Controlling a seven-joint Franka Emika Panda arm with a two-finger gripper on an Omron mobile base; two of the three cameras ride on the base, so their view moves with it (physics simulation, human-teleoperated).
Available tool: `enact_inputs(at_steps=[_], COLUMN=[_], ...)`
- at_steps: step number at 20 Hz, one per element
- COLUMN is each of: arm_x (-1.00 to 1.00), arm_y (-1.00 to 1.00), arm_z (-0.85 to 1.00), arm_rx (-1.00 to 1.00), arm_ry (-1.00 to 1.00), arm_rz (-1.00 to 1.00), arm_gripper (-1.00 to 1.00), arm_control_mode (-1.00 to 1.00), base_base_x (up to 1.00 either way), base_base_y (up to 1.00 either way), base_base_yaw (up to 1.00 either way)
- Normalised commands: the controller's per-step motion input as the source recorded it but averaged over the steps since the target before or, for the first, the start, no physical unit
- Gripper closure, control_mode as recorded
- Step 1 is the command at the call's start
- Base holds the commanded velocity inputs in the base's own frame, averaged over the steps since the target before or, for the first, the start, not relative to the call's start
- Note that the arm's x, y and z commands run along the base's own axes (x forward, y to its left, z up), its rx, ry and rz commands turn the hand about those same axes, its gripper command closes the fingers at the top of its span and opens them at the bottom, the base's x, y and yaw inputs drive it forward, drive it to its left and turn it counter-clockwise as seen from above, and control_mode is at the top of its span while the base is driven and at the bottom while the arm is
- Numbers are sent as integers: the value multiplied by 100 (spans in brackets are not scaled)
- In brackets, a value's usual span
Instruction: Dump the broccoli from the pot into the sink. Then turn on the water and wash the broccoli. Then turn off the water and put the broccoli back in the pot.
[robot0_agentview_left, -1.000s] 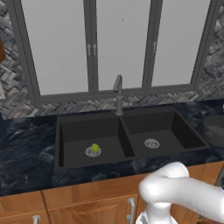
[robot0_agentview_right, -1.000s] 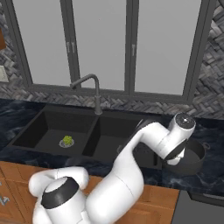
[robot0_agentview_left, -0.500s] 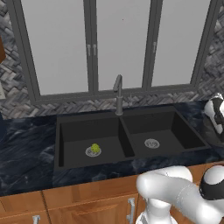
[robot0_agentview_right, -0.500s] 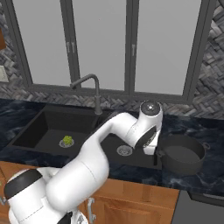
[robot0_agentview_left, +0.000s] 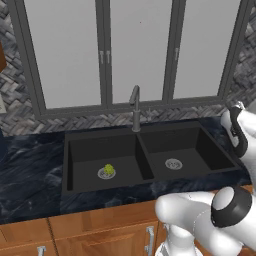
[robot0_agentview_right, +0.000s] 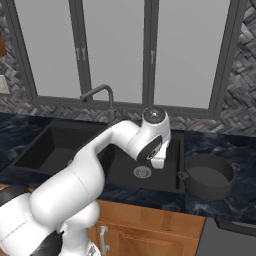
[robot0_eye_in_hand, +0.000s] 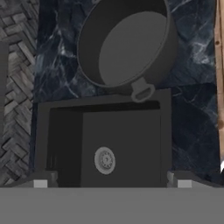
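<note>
Broccoli (robot0_agentview_left: 108, 169) lies on the left drain of the sink (robot0_agentview_left: 150, 141), pot (robot0_agentview_right: 209, 176) empty on the tabletop, hand (robot0_eye_in_hand: 112, 183) apparently spread wide above the right basin; turning on the faucet (robot0_agentview_left: 135, 106) seems next

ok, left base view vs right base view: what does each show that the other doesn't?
Left base view alone: the broccoli lying on the left basin's drain ring.

Right base view alone: the pot standing upright on the counter just right of the sink, nothing inside, and the arm's hand reaching out above the right basin.

Both: the black double sink, the faucet behind the divider, the right basin's drain, the windows, and the wooden cabinets below.
</note>
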Motion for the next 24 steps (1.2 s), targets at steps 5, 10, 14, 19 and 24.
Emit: enact_inputs(at_steps=[5, 10, 14, 19, 24], arm_x=[13, 23, 25, 19, 15], arm_y=[6, 24, 39, 45, 45], arm_z=[18, 12, 6, 5, 4], arm_rx=[0, 1, 0, 0, 0], arm_ry=[-3, -7, -8, -6, -6], arm_rz=[6, 7, 5, 2, 2], arm_gripper=[-100, -100, -100, -100, -100], arm_control_mode=[-100, -100, -100, -100, -100], base_base_x=[0, 0, 0, 0, 0], base_base_y=[0, 0, 0, 0, 0], base_base_yaw=[0, 0, 0, 0, 0])
